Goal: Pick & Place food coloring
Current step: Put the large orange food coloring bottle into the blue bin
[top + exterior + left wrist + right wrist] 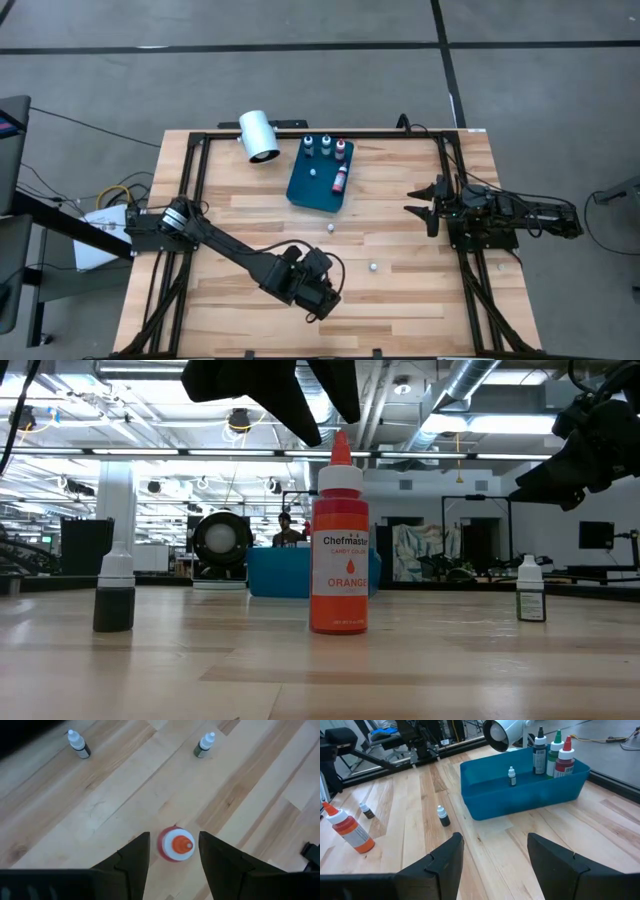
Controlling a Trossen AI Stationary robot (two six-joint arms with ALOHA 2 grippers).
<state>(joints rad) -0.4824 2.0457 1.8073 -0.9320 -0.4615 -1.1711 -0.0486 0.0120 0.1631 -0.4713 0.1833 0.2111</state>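
Observation:
An orange food coloring bottle [338, 550] with a red cone tip stands upright on its base on the wooden table. My left gripper [173, 835] hangs just above it near the table's front middle [328, 268]. It is open, one finger on either side of the tip, touching nothing. Two small dark bottles with white caps [78, 745] [205, 745] stand on the table beyond it. My right gripper [410, 200] waits open at the table's right side. Three taller bottles [552, 752] stand in the blue tray [485, 795], a tiny one [511, 776] beside them.
A white cylinder [258, 135] lies at the far edge, left of the tray. One more bottle [340, 180] lies on its side in the tray. Bare wood stretches between the tray and my left gripper, apart from the two small bottles [330, 227] [372, 267].

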